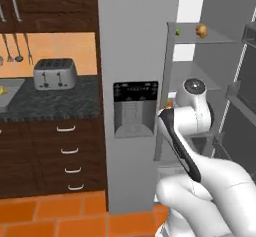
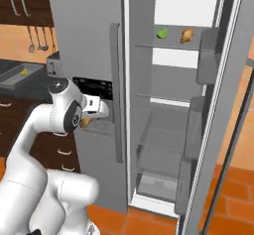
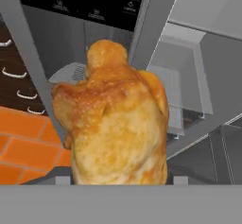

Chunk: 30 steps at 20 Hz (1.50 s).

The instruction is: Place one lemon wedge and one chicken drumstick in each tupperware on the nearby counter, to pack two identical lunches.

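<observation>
Up and to my right, the top fridge shelf [image 2: 168,44] is carrying a green lemon wedge [image 2: 162,32] and a chicken drumstick [image 2: 187,35], lying near each other but apart, the wedge further to my left; the shelves [image 2: 158,145] below it are sitting lower on my right; well off to my left, the counter [image 1: 55,103] is bearing a silver toaster [image 1: 55,74] standing upright near the wall, and a grey tupperware [image 2: 20,74] beyond that, with a yellow lemon wedge [image 2: 24,72] lying inside it; the orange tiled floor [image 1: 55,212] is stretching out beneath me.
</observation>
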Tool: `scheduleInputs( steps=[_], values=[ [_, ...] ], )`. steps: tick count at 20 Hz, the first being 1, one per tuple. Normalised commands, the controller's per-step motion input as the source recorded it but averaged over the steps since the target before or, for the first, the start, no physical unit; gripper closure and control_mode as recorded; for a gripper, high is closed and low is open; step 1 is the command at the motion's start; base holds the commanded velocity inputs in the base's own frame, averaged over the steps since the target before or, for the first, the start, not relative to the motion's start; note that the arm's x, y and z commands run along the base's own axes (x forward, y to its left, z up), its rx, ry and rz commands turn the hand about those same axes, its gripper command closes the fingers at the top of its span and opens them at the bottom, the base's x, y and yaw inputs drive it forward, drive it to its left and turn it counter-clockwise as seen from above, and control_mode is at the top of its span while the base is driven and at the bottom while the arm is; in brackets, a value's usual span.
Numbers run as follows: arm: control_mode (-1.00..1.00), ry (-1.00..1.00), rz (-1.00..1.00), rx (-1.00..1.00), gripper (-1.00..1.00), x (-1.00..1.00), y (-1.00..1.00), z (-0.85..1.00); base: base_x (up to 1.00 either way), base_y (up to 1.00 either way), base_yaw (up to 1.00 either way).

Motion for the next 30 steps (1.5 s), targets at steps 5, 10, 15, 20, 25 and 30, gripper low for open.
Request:
scheduleInputs(
  steps=[5, 10, 15, 20, 25, 30],
  values=[
    [1.0, 0.0, 0.0, 0.0, 1.0, 0.0, 0.0, 0.0, 0.01, 1.0, 0.15],
    [1.0, 0.0, 0.0, 0.0, 1.0, 0.0, 0.0, 0.0, 0.57, 1.0, 0.06],
    [1.0, 0.0, 0.0, 0.0, 1.0, 0.0, 0.0, 0.0, 0.83, 1.0, 0.14],
    [1.0, 0.0, 0.0, 0.0, 1.0, 0.0, 0.0, 0.0, 0.93, 1.0, 0.1],
    [1.0, 0.0, 0.0, 0.0, 1.0, 0.0, 0.0, 0.0, 1.0, 1.0, -0.05],
    [1.0, 0.0, 0.0, 0.0, 1.0, 0.0, 0.0, 0.0, 0.74, 1.0, -0.35]
  ],
)
